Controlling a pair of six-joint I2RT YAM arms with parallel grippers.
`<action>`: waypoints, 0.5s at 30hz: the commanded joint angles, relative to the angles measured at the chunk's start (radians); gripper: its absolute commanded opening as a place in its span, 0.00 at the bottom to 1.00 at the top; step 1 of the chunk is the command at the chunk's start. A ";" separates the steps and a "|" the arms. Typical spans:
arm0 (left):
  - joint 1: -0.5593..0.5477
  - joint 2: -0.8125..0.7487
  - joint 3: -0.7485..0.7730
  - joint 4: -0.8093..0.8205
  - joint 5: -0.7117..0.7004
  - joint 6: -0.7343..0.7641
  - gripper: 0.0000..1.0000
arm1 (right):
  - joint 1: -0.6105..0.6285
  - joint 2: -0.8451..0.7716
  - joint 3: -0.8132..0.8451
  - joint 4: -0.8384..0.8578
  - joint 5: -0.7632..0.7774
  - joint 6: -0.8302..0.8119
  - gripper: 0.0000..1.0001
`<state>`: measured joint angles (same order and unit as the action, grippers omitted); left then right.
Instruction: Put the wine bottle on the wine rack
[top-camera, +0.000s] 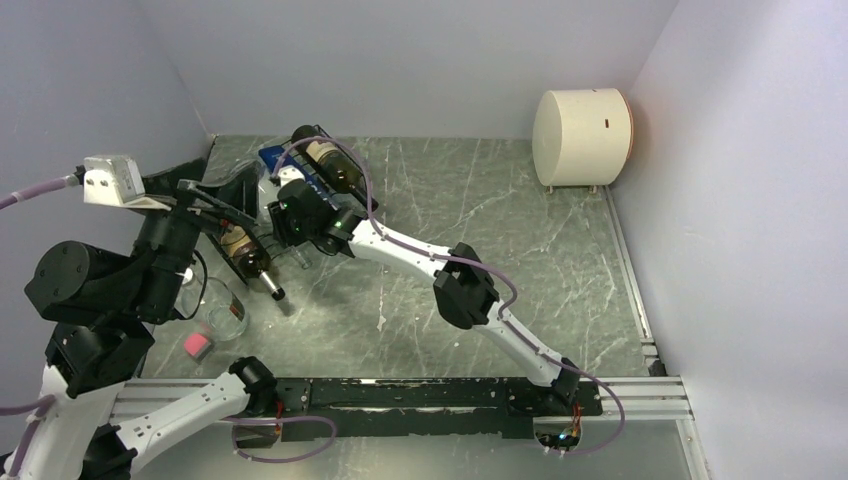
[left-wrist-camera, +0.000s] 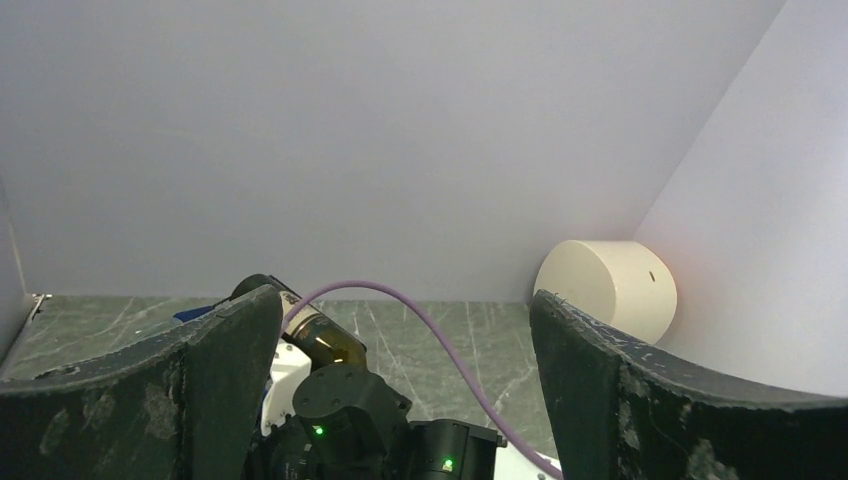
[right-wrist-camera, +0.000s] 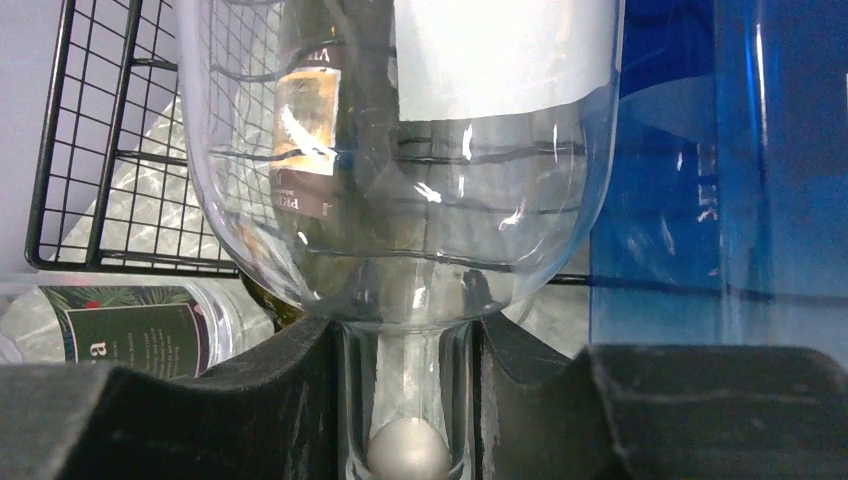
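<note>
Your right claw (right-wrist-camera: 405, 400) is nearly closed, pinching the neck of the clear wine bottle (right-wrist-camera: 400, 200), whose shoulder swells out just beyond the fingers. Gripping at the neck leaves the whole body free to be laid into a cradle, which looks like the reason for this hold. The bottle is up against the wine rack (right-wrist-camera: 120, 150) at the far left of the table. The black mesh shows directly behind and through the glass, but you cannot tell whether the body rests on the rods yet.

A dark bottle (top-camera: 332, 165) lies on the rack's far side, and a blue box (right-wrist-camera: 700, 200) stands just to the right of yours. A green-labelled bottle (right-wrist-camera: 130, 330) lies low on the left. The slot is crowded, so expect little room on either side.

Your left claw (left-wrist-camera: 405, 300) is spread wide and holds nothing. It hangs above the right wrist, looking toward the far wall, probably parked out of the way.

You are working on a grey-green table (top-camera: 500, 230) veined like marble, smooth and hard, so a dropped bottle would likely roll. Plain pale walls (top-camera: 420, 60) close in the far side and both flanks, and a white drum (top-camera: 580, 135) sits in the far right corner, well apart from the work.
</note>
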<state>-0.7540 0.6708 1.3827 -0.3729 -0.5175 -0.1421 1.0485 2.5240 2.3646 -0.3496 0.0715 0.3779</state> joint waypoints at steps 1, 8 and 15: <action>0.005 0.013 -0.006 -0.016 -0.022 0.007 0.98 | -0.002 -0.042 0.096 0.217 0.061 -0.039 0.33; 0.005 0.016 -0.019 0.003 -0.033 0.018 0.98 | -0.003 -0.035 0.059 0.209 0.050 -0.037 0.54; 0.005 0.026 -0.019 0.006 -0.052 0.031 0.98 | -0.003 -0.061 0.019 0.219 0.058 -0.027 0.62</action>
<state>-0.7540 0.6849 1.3689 -0.3737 -0.5400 -0.1364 1.0477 2.5214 2.3943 -0.2123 0.1177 0.3561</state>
